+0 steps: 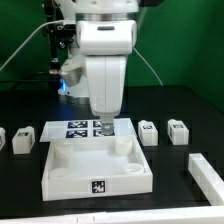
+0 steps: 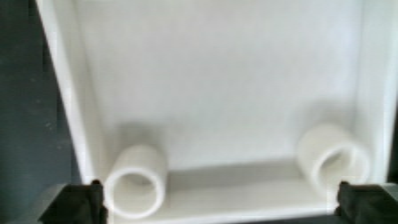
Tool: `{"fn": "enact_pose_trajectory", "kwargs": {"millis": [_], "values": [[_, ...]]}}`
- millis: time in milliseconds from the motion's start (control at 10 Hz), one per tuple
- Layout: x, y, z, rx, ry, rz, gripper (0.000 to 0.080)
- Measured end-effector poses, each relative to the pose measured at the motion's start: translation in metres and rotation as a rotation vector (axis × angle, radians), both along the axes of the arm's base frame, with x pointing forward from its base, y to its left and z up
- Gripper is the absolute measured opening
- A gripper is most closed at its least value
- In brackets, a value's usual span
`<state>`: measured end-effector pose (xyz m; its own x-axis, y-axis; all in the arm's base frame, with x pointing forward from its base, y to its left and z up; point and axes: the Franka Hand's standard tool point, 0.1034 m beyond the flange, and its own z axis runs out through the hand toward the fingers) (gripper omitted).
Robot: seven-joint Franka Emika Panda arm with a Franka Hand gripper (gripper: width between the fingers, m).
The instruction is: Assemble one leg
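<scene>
**Gripper open over the tray's near side, no leg held**

Your gripper hangs well above the near side of the tray, away from the marker board. In the wrist view the fingers stand wide apart with nothing clamped between them. The tray floor and two round sockets lie below. The tips do not touch the tray.

The legs all stand on the black table, apart from the gripper. The left legs sit on the exterior view's left of the tray. The right legs sit on its right, near the marker board.
</scene>
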<state>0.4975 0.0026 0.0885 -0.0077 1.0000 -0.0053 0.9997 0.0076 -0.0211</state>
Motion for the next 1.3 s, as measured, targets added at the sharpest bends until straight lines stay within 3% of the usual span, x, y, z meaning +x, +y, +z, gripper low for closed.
{"fn": "enact_pose_trajectory", "kwargs": {"millis": [100,500,600,800,1000,1300], "values": [[-0.001,-0.006,-0.002,0.002,0.013,0.072,0.0650],[-0.003,-0.005,-0.004,0.003,0.018,0.064,0.0650],[-0.012,-0.006,-0.010,0.004,0.022,0.063,0.0650],[-0.050,-0.008,-0.028,0.009,0.028,0.060,0.0650],[-0.079,-0.012,-0.054,0.022,0.027,0.043,0.0650],[-0.083,-0.015,-0.078,0.035,0.043,0.026,0.0650]]}}
